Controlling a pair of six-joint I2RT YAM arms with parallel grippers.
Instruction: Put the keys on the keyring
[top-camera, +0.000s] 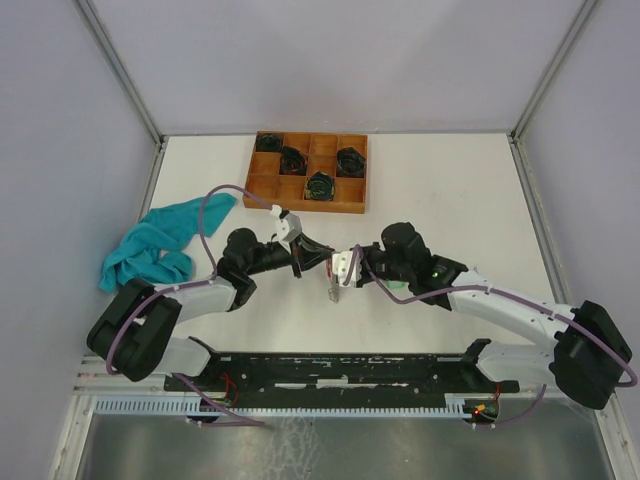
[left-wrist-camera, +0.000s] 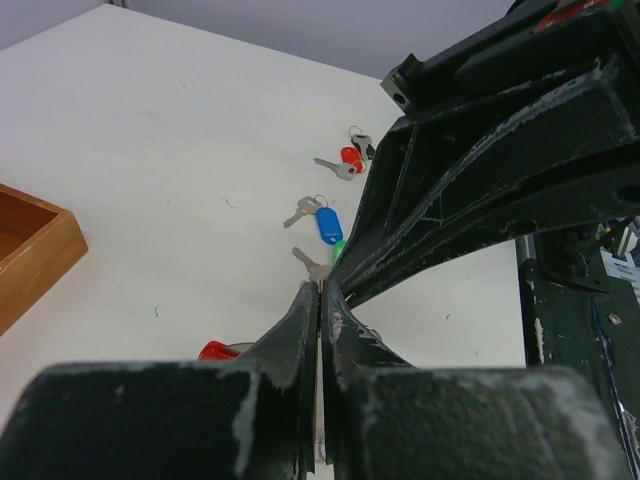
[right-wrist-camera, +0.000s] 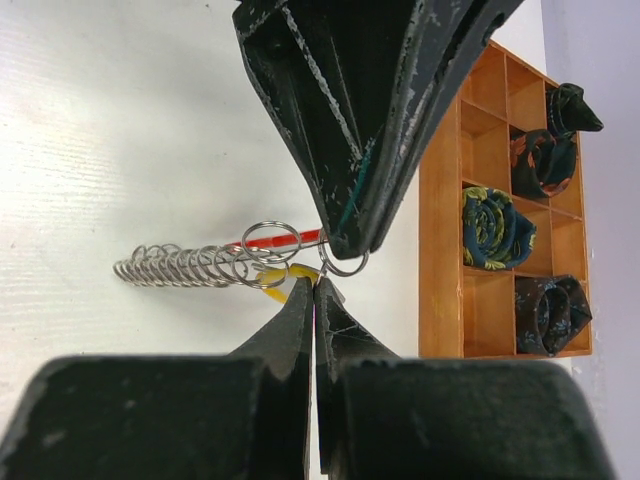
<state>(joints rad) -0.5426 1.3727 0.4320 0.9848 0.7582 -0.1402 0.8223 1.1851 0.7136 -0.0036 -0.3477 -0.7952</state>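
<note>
Just to the near side of the wooden tray (top-camera: 305, 206), the two tools meet tip to tip above the desk (top-camera: 450, 200). The left tool (left-wrist-camera: 320, 290) is pressed together, its tip at a wire loop of the coiled keyring (right-wrist-camera: 190, 265). The right tool (right-wrist-camera: 313, 286) is also pressed together beside a yellow tag (right-wrist-camera: 275, 277). I cannot tell whether either truly pinches the ring. Away from the tray, a blue-tagged key (left-wrist-camera: 325, 222) and a red-tagged key (left-wrist-camera: 348, 160) lie on the desk. A label on the right arm is too small to read.

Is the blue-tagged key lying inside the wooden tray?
No, the blue-tagged key lies on the white table, well apart from the wooden tray.
</note>
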